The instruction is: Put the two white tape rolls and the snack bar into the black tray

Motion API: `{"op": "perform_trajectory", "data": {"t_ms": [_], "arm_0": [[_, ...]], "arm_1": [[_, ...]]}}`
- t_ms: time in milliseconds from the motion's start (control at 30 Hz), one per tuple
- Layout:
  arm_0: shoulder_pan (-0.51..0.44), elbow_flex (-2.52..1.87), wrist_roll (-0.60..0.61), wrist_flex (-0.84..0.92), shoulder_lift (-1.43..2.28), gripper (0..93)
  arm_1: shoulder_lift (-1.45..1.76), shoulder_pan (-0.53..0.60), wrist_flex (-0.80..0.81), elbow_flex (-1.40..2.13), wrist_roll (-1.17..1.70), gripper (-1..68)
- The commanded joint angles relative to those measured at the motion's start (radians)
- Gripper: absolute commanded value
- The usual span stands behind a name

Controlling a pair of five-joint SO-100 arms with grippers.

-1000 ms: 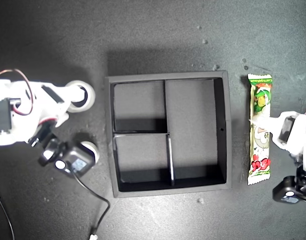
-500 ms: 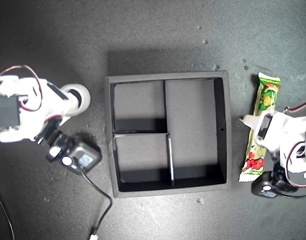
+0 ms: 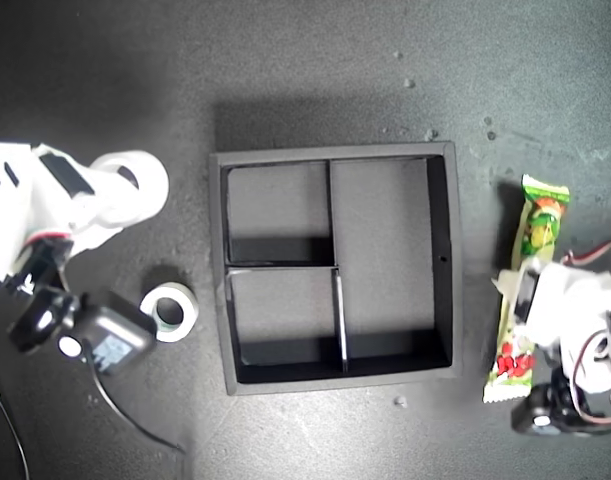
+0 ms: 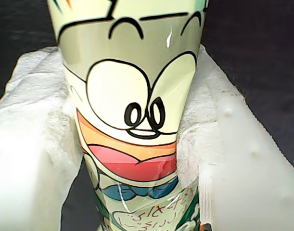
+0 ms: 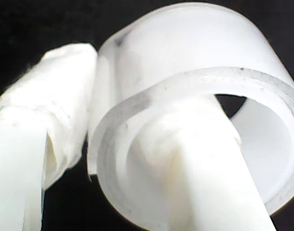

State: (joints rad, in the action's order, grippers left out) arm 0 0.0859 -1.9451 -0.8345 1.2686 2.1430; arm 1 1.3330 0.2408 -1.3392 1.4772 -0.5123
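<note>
Snack bar (image 3: 526, 285): long green-and-white wrapped item with a cartoon face and red strawberries, located at the exterior view's right, clear of the black tray (image 3: 440, 262) and just beside its outer wall. It is clamped across its middle by my first end effector (image 3: 530, 290); in the first wrist view the wrapper (image 4: 132, 110) is seen pinched between two white padded fingers (image 4: 31, 144) closed against both of its sides. Whether the bar is raised off the dark worktop (image 3: 315, 70) cannot be told.

Thin-walled white tape roll (image 3: 135, 185): located at the exterior view's left, well apart from the tray. It is gripped by my second end effector (image 3: 110, 195); in the second wrist view one finger (image 5: 195, 159) is passed through the roll's centre hole and the other is pressed to the outside of the ring (image 5: 195, 53), so that the wall is clamped between them.

Thicker white tape roll (image 3: 170, 311): greyish inner core, lying flat on the worktop near the tray's wall on the exterior view's left, beside a black camera module (image 3: 110, 343). It is touched by neither end effector.

Black tray: square, shallow, divided into compartments, centred in the exterior view.
</note>
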Motion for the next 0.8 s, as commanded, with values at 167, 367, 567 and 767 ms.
{"op": "perform_trajectory", "data": {"t_ms": [167,367,567,767], "arm_0": [[-0.021,0.31,0.04,0.067,-0.153,0.0],[-0.043,0.528,0.067,0.091,-0.353,0.0],[-0.08,0.79,0.06,0.158,-0.627,0.0],[-0.1,0.939,0.041,0.241,-0.795,0.0]], "arm_1": [[0.006,0.034,-0.147,-0.407,0.264,6.3],[-0.124,0.011,-0.129,-0.687,0.373,6.4],[-0.416,-0.026,-0.133,-1.045,0.414,6.2],[-0.434,-0.026,-0.129,-1.048,0.4,6.0]]}}
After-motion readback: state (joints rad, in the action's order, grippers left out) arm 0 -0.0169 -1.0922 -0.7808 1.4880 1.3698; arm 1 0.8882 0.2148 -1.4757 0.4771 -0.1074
